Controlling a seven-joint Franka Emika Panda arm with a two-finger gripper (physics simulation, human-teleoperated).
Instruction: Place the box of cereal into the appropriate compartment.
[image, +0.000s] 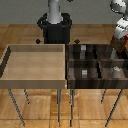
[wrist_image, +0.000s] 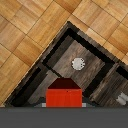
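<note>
Your box of cereal (wrist_image: 64, 95) hangs red and square-edged just under the wrist camera, above the four-part dark bin (wrist_image: 55, 55). In the wrist view it sits over a dark-walled section next to the one that holds a small round white object (wrist_image: 78, 63). In the exterior view a sliver of red shows at the arm's end (image: 120, 46), above the bin's far corner on the exterior view's right. You cannot see the fingers clearly in either view, so whether they clamp the box cannot be told. The compartment with the tall light-grey block (image: 83, 50) lies in the bin's back row, toward the exterior view's left. Beside the bin stands the large light wooden tray (image: 35, 79). Both rest on thin metal legs over wood flooring.
</note>
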